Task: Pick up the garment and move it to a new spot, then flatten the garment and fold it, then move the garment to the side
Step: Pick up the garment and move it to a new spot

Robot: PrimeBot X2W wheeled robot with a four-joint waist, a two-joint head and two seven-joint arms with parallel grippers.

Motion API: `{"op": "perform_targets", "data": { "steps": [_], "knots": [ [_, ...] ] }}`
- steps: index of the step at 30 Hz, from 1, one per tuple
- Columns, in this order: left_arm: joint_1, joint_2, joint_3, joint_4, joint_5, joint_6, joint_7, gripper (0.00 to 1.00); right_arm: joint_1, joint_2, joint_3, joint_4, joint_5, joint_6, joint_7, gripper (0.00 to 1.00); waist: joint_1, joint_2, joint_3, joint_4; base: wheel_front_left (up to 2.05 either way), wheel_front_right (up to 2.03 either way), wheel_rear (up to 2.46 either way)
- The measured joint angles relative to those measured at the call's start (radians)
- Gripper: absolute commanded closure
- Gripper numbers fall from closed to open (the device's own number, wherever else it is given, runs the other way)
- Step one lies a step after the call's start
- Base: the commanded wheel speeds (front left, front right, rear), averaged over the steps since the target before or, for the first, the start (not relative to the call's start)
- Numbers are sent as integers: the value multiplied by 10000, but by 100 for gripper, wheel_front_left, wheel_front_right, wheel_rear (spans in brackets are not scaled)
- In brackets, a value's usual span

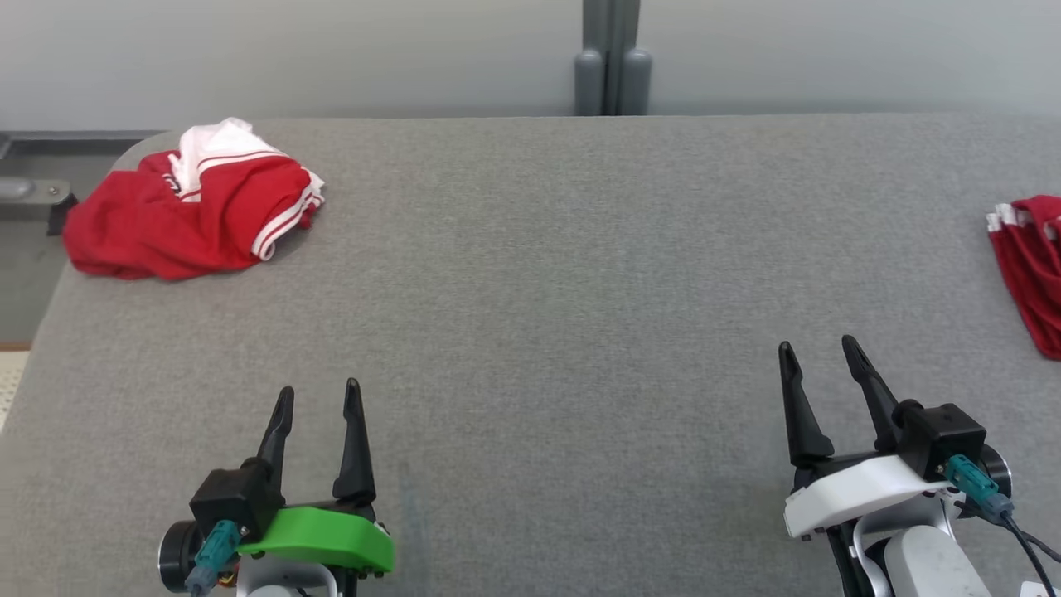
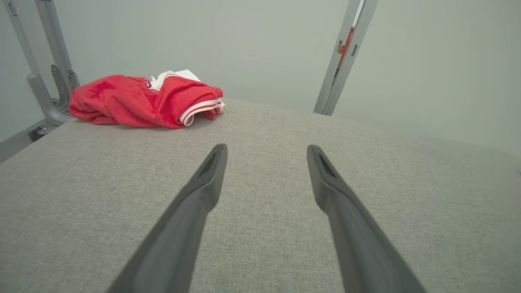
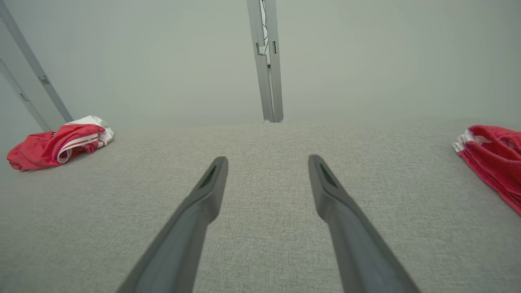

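Red with white striped trim: crumpled garment (image 1: 191, 211), heaped at ten o'clock on the table, near its far left corner; seen too from the left wrist (image 2: 142, 101) and from the right wrist (image 3: 53, 146). Small dark mark by the white collar, too small to read.

Two garments counted: second red garment (image 1: 1032, 265), lying in layers with a white edge, at three o'clock, cut off at the view's edge.

Two grippers, two dark fingers each. Left gripper (image 1: 320, 386), green-cased, at seven o'clock, spread wide, holding nothing, well apart from the heap. Right gripper (image 1: 816, 342), white-cased, at five o'clock, likewise spread wide and holding nothing.

Table (image 1: 530, 274) covered in grey woven fabric. Pale plain wall behind, with a pair of grey posts (image 1: 612, 58) at twelve o'clock.
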Motion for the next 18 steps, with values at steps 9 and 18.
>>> {"op": "perform_targets", "data": {
  "steps": [9,18],
  "knots": [
    [-48,4,215,-198,69,77,-4,0,-58,10,297,-12,-82,0,-2,0,0,0,94,1850,0,0,0],
    [94,13,514,-571,-123,270,-15,0,-469,31,836,144,-205,0,73,0,0,0,299,3683,0,0,0]
  ]
}}
